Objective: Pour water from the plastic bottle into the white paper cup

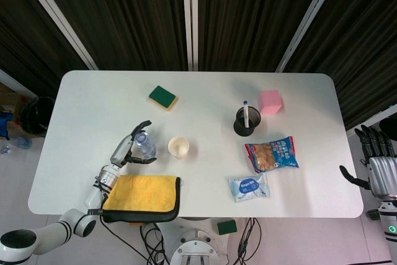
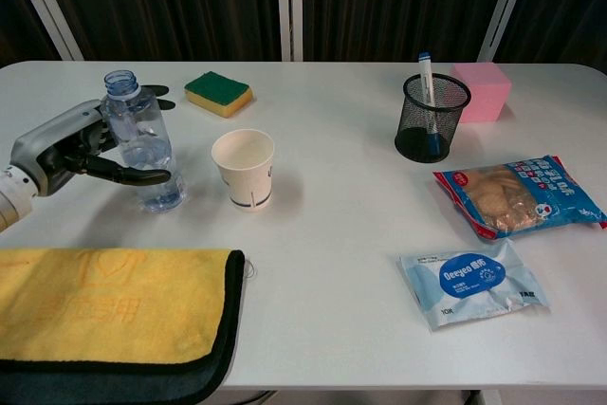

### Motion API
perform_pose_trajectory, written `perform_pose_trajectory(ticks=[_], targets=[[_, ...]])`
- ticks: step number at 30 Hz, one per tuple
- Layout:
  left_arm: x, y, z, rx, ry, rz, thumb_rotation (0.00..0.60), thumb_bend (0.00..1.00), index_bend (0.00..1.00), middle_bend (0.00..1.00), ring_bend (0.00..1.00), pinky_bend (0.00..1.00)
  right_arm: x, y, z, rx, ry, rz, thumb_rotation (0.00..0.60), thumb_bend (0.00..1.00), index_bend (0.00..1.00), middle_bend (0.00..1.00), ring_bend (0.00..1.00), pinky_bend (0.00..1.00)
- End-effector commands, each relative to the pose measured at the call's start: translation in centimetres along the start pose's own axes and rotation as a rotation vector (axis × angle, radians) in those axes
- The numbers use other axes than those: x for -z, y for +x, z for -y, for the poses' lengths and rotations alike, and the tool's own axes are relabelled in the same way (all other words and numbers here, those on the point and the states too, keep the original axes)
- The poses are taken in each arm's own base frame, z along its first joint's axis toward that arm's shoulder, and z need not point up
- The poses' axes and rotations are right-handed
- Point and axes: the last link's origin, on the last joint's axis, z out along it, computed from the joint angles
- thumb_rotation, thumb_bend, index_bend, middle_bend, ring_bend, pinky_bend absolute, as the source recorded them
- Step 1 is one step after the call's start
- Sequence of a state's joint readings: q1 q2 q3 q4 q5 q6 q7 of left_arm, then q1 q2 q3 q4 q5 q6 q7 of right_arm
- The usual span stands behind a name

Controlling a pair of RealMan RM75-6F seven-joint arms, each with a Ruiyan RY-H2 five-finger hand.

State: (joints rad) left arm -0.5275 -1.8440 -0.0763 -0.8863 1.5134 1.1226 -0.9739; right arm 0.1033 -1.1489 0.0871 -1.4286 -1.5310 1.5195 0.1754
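Note:
The clear plastic bottle point(image 1: 144, 146) point(image 2: 144, 144) stands upright on the white table, uncapped, left of the white paper cup point(image 1: 178, 147) point(image 2: 244, 168). The cup is upright, open and a short gap away from the bottle. My left hand point(image 1: 127, 149) point(image 2: 71, 149) is open around the bottle from the left, with the fingers behind it and the thumb across its front. My right hand point(image 1: 375, 156) hangs off the table's right edge with its fingers spread and nothing in it; it shows only in the head view.
A yellow towel point(image 1: 141, 193) point(image 2: 104, 305) lies at the front edge below my left forearm. A green sponge point(image 1: 162, 97), a black mesh pen holder point(image 1: 247, 121) and a pink block point(image 1: 270, 102) sit further back. A snack bag point(image 1: 271, 154) and a wipes packet point(image 1: 249, 187) lie right of the cup.

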Motion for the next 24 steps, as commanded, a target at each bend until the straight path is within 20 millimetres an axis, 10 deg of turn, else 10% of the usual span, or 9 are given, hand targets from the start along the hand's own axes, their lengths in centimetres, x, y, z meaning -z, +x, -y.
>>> perform_pose_trajectory(ticks=[1, 24], targets=[[-0.15, -0.09, -0.01, 0.02, 0.004, 0.005, 0.571, 0.01, 0.01, 0.09, 0.03, 0.14, 0.01, -0.01, -0.04, 0.001, -0.002, 0.0, 0.543, 0.23, 0.0, 0.0, 0.0, 0.0], [-1.13, -0.31, -0.54, 0.17, 0.005, 0.009, 0.6, 0.01, 0.26, 0.29, 0.11, 0.15, 0.01, -0.13, -0.22, 0.002, -0.01, 0.007, 0.539, 0.23, 0.0, 0.0, 0.0, 0.0]])
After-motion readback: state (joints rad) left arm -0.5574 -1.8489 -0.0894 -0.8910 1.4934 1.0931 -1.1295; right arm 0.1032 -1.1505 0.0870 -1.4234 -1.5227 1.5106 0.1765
